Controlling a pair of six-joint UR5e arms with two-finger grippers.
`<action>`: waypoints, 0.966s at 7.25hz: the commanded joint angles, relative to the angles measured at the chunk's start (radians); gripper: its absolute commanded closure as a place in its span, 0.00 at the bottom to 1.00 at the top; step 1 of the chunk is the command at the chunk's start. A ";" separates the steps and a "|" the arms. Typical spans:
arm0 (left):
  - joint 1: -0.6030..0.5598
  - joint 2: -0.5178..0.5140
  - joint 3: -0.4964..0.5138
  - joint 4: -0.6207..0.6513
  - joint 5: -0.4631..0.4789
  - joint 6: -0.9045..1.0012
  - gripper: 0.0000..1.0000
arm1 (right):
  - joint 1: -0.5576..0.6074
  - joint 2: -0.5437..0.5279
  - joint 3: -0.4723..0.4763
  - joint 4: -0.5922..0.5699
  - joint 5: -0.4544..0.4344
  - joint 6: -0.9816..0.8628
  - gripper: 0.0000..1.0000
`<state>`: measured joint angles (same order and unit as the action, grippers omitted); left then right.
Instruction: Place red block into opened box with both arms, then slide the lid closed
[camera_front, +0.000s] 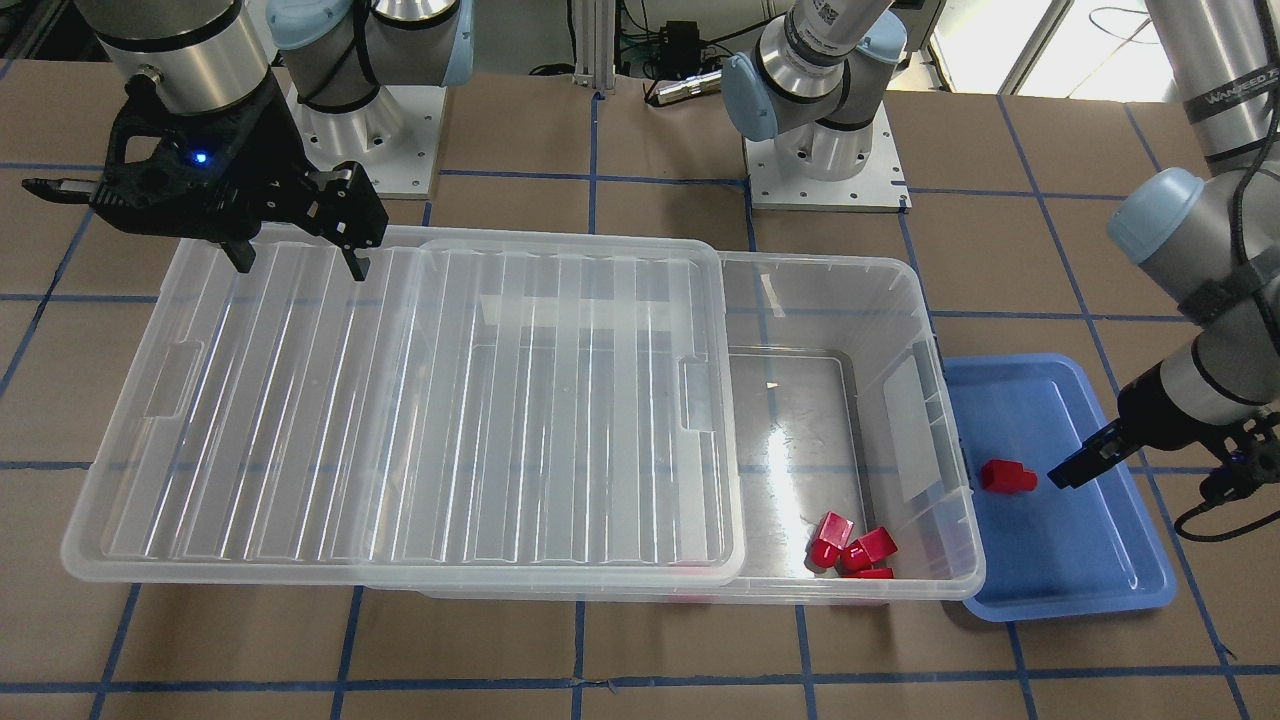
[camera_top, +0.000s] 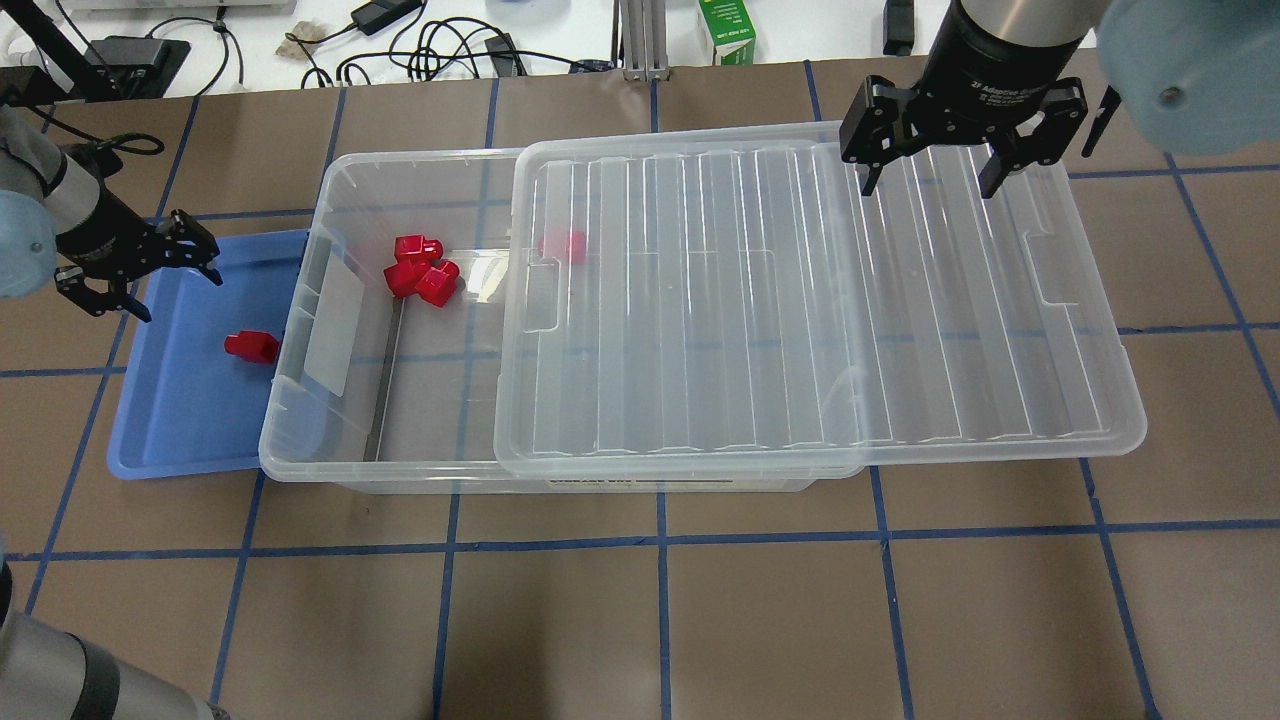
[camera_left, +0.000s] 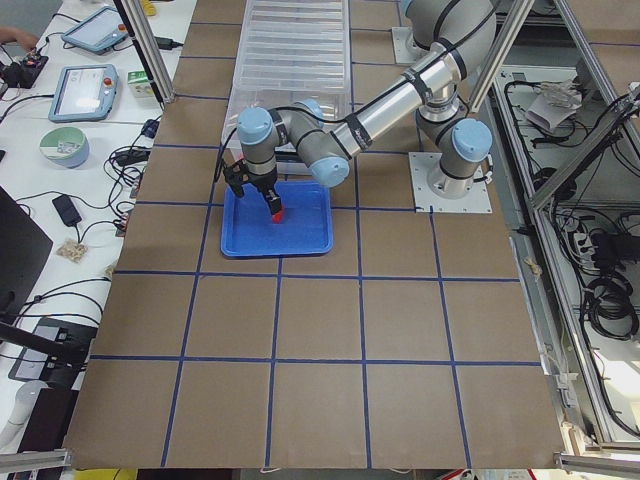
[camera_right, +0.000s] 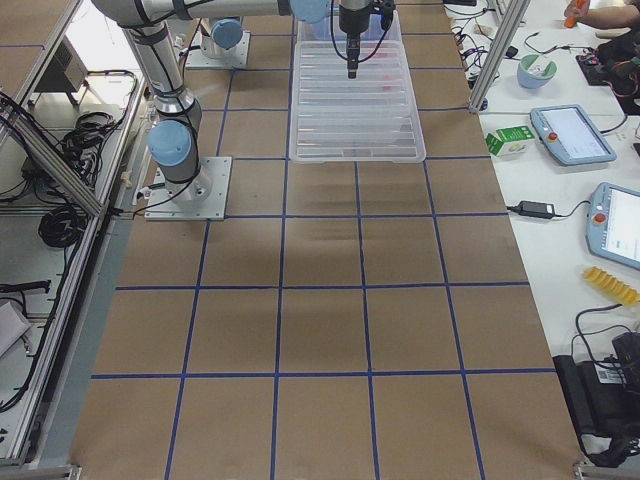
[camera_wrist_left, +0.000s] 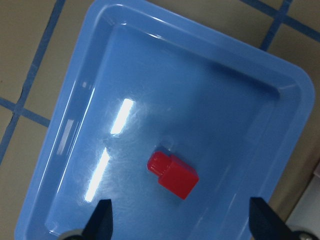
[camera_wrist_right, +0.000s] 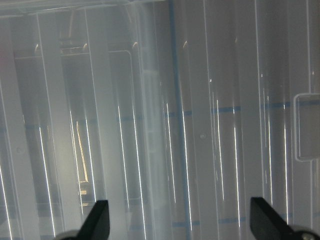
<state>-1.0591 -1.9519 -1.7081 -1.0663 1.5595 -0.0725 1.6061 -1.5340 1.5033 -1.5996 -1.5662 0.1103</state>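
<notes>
Left gripper (camera_wrist_left: 181, 222) wide open, empty, over blue tray (camera_wrist_left: 75, 125). Red block (camera_wrist_left: 173, 174) lies loose below, centred between its fingers. Right gripper (camera_top: 929, 187) open, empty, above lid (camera_top: 760, 300) half-covering box (camera_top: 330, 476); other red blocks (camera_top: 420, 272) inside.

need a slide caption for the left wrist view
Left gripper, fingers open, poised over the blue tray with one red block lying in it.

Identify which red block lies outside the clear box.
The lone red block on the blue tray, near the left gripper; the other red blocks lie inside the box.
</notes>
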 joint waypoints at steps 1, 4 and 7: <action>0.004 -0.041 -0.025 0.072 -0.004 -0.102 0.06 | 0.000 0.000 0.000 0.000 0.000 -0.001 0.00; 0.005 -0.076 -0.038 0.088 0.000 -0.063 0.00 | 0.000 0.002 0.000 0.001 0.000 -0.004 0.00; -0.002 -0.082 -0.039 0.091 0.010 -0.059 0.00 | -0.002 0.002 0.000 0.003 0.000 -0.006 0.00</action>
<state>-1.0597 -2.0314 -1.7432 -0.9779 1.5682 -0.1320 1.6047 -1.5325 1.5033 -1.5980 -1.5662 0.1050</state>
